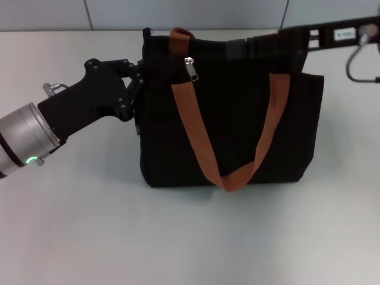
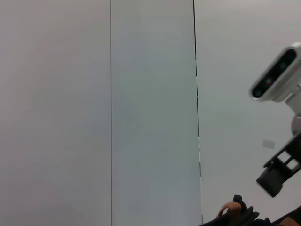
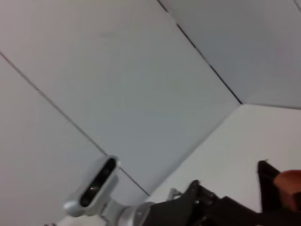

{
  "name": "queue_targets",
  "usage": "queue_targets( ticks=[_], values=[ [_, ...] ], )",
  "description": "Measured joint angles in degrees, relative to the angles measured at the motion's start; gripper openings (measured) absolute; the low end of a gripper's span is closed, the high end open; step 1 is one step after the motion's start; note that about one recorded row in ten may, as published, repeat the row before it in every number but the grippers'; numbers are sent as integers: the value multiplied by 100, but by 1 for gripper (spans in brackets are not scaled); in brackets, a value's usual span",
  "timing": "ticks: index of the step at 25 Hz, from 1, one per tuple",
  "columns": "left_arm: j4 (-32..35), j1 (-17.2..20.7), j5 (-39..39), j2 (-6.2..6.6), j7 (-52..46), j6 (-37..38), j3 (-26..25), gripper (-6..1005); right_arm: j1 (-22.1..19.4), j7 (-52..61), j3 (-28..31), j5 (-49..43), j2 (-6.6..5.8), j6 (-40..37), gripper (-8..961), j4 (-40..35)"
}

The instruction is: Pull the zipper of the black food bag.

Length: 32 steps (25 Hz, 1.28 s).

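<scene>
The black food bag (image 1: 231,119) stands upright in the middle of the table, with orange-brown strap handles (image 1: 237,175) hanging down its front. The silver zipper pull (image 1: 191,69) hangs at the bag's upper edge, left of centre. My left gripper (image 1: 139,86) is against the bag's upper left side edge. My right gripper (image 1: 237,48) reaches in from the right along the bag's top edge, to the right of the zipper pull and apart from it. A bit of strap shows in the left wrist view (image 2: 228,209) and in the right wrist view (image 3: 289,181).
The white table (image 1: 178,237) runs all around the bag. A grey panelled wall (image 1: 178,12) stands behind it. A cable loop (image 1: 356,65) hangs from my right arm above the bag's right corner.
</scene>
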Motion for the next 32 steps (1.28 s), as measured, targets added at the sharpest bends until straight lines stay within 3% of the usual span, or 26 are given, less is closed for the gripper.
queue_targets(
  ticks=[5, 7, 19, 32],
  values=[
    [-1, -8, -8, 1, -93, -4, 0, 29, 328, 484, -99, -501, -15, 335, 638, 52],
    [-1, -11, -10, 1, -142, -4, 0, 29, 402, 632, -249, -553, -16, 448, 389, 63],
    [-10, -13, -10, 0, -220, 24, 0, 30, 581, 996, -1106, -563, 49, 1063, 343, 69],
    [-10, -104, -10, -14, -339, 92, 0, 32, 805, 1052, -1550, -573, 278, 1542, 341, 36]
  ],
)
